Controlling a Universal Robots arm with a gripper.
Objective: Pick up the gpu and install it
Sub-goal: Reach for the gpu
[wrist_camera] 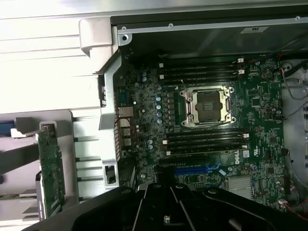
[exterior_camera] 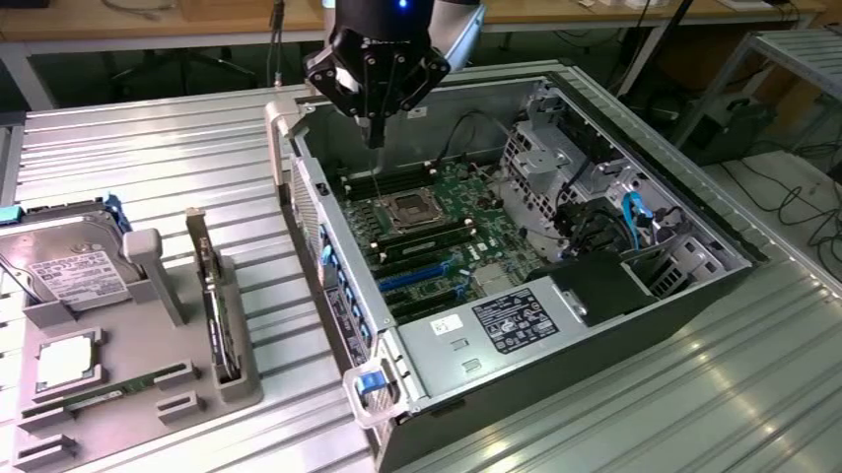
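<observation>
Ribbed metal tabletop (exterior_camera: 158,168) carries an open computer case (exterior_camera: 306,187) lying on its side, with a grey parts holder (exterior_camera: 158,296) beside it toward the exterior view's left. The gripper (exterior_camera: 375,133) hangs over the far end of the case, above the motherboard (exterior_camera: 435,227) and just beside the processor socket (exterior_camera: 405,209). Its fingers are pressed together, point straight down and carry nothing.

The gpu (exterior_camera: 211,296) stands on its long edge in a slot of the holder, outside the case, not yet picked up. From the gripper it lies toward the exterior view's left and nearer that camera, well apart, with the case's side wall between them. Its long axis runs roughly alongside that wall, from far to near in the exterior view. The wrist view shows the card (wrist_camera: 50,168) edge-on, green, upright in the holder, off to one side of the dark gripper body (wrist_camera: 166,211), which sits over the board
</observation>
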